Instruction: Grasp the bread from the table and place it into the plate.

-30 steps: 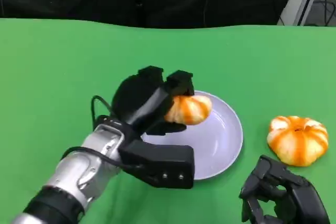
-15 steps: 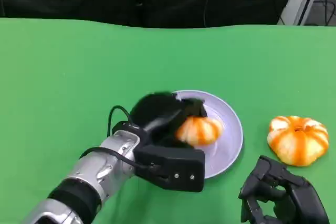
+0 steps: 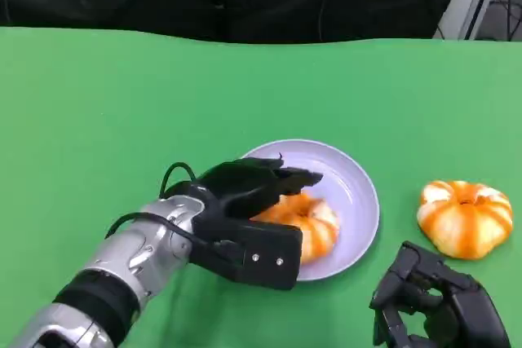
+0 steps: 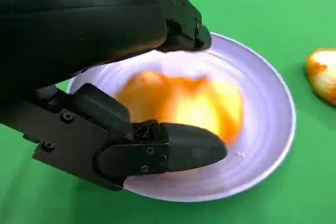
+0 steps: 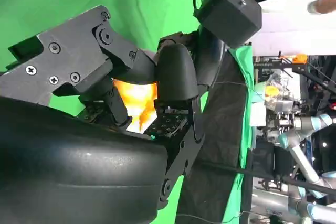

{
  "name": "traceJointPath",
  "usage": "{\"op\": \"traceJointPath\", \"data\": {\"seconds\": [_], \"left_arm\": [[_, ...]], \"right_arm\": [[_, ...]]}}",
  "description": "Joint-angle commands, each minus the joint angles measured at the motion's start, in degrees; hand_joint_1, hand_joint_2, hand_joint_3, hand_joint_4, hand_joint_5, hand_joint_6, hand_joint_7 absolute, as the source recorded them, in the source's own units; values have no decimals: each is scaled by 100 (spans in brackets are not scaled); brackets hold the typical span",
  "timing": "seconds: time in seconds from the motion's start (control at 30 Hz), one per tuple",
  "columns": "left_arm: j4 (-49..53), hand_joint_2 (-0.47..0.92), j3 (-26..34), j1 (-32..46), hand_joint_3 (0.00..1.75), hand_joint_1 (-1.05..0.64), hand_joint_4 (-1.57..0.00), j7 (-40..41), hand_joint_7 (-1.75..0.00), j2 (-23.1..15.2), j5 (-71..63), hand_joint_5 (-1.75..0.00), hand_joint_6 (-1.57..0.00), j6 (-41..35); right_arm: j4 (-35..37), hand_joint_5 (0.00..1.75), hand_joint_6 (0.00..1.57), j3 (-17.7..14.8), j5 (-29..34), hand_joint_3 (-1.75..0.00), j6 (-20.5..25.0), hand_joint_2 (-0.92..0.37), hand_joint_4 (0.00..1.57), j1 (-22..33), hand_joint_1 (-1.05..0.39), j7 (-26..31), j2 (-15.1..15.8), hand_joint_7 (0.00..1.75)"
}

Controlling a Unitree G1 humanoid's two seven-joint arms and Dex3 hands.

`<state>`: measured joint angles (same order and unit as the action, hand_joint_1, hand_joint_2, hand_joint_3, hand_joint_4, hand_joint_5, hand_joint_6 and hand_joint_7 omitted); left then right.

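Left hand (image 3: 245,189) over the plate (image 3: 351,170), fingers spread apart above the bread (image 3: 306,222), loosely around it; grip or release hard to tell. Bread lying inside the plate, toward its near side, blurred in the left wrist view (image 4: 181,103). Right hand (image 3: 436,303) low at the desk's (image 3: 98,120) near right edge, fingers curled in, holding nothing. Second bread (image 3: 465,218) on the desk, right of the plate, apart from it.
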<state>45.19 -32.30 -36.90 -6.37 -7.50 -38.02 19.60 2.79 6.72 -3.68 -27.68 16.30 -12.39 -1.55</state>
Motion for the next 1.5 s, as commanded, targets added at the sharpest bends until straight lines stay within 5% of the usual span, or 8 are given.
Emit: {"op": "traceJointPath", "data": {"seconds": [0.03,0.6,0.67,0.8,0.97,1.1,1.27,1.5], "left_arm": [[-260,92,79,117,87,-105,0,-62,0,-153,79,0,-1,-75],[-1056,92,645,646,87,-105,0,-134,-2,-185,924,0,-4,11],[-1649,91,1259,1076,30,-53,-56,-428,-8,-109,1953,-10,-57,-13],[-2296,92,1644,1463,13,-38,-74,-927,-7,-104,2815,-11,-73,-389],[-3314,92,2253,2082,29,-10,-98,-1717,-12,-105,4297,-24,-90,-1354],[-4268,71,2853,2769,92,-1,-97,-2257,-24,-201,5691,-104,-120,-2400],[-5125,56,3380,3675,125,-11,-87,-2583,-148,-375,6648,-170,-85,-3023],[-5334,56,3496,3862,124,-13,-87,-2627,-166,-391,6811,-175,-77,-3209]], "right_arm": [[-25,175,77,-49,-70,-114,-9,-59,83,0,-14,-1,64,153],[28,175,76,-69,-124,-113,-73,-60,83,-10,-14,-67,72,153],[2,175,76,-77,-110,-114,-35,-60,82,-8,-13,-52,79,153],[-20,175,77,-81,-97,-113,-10,-60,83,-3,-13,-49,74,153],[-21,175,76,-80,-80,-113,-25,-60,82,-5,-13,-51,76,153],[19,175,76,-91,-77,-113,-67,-60,82,-25,-15,-63,86,153],[51,175,75,-110,-88,-113,-39,-61,82,-55,-14,-76,97,154],[68,175,75,-115,-95,-113,-51,-61,82,-65,-14,-94,98,154]]}}
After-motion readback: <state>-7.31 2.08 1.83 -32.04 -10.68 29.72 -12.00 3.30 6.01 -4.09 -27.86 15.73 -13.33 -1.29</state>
